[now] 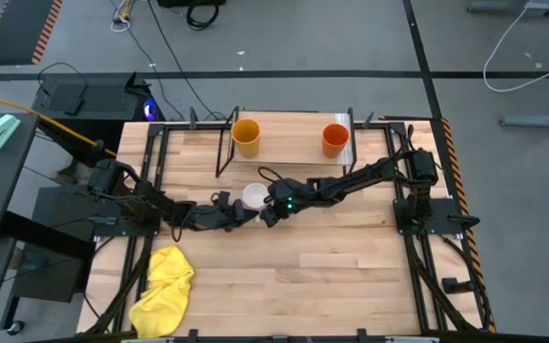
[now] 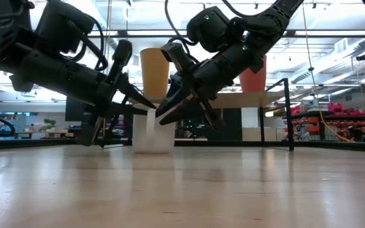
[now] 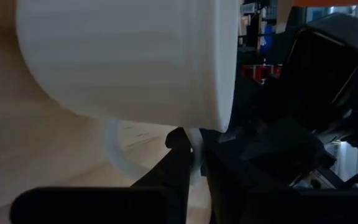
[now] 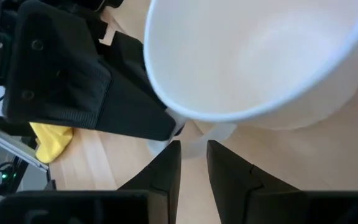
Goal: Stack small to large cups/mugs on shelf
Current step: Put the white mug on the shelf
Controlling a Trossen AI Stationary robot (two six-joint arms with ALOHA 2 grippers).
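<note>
A white mug point(image 1: 254, 195) stands upright on the tabletop in front of the shelf point(image 1: 289, 152), with its handle on the near side. My left gripper point(image 1: 244, 211) reaches it from the table's left and my right gripper point(image 1: 270, 211) from the right. The left is closing on the handle and the right is still part open, their fingertips nearly meeting there. On the shelf a yellow-orange cup point(image 1: 246, 136) stands at the left end and a red-orange cup point(image 1: 335, 139) at the right end, both resting on their bases. My left gripper pinches the mug's handle point(image 3: 196, 140) between its two fingers, near where the loop meets the mug's wall. It comes almost level from the table's left. The mug stays upright with its base on the table point(image 2: 154, 149). My right gripper has its parted fingertips just short of the same handle point(image 4: 191, 134), slanting down from the table's right, just beside the left gripper's finger point(image 4: 135, 118). The mug's open mouth point(image 4: 253, 56) faces up and it rests on the table.
A crumpled yellow cloth point(image 1: 163, 286) lies near the table's front left corner. Black frame rails point(image 1: 417, 238) run along both sides of the table. The shelf's thin black legs point(image 1: 225, 152) stand just behind the mug. Bare wood lies in front of the grippers.
</note>
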